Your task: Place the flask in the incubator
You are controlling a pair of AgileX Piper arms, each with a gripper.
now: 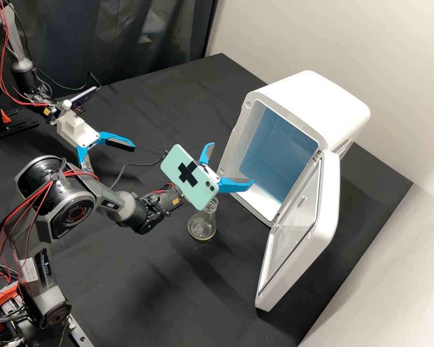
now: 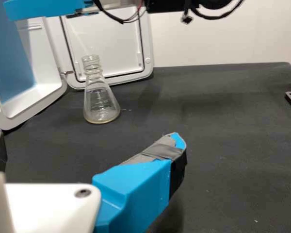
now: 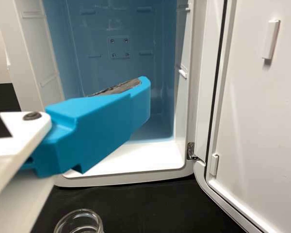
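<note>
Here, flask [image 1: 202, 222] on black bench [image 1: 154, 289], white wall [image 1: 347, 38] behind.

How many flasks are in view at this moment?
1. The flask stands upright on the bench, just outside the open incubator, beneath the right gripper. What shows of the incubator's inside holds no other.

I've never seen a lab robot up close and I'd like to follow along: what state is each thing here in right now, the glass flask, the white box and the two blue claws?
flask: upright on the bench, uncapped, not gripped.
incubator: open, its door swung wide.
left gripper: open, holding nothing.
right gripper: open, holding nothing, above the flask at the incubator's opening.
</note>
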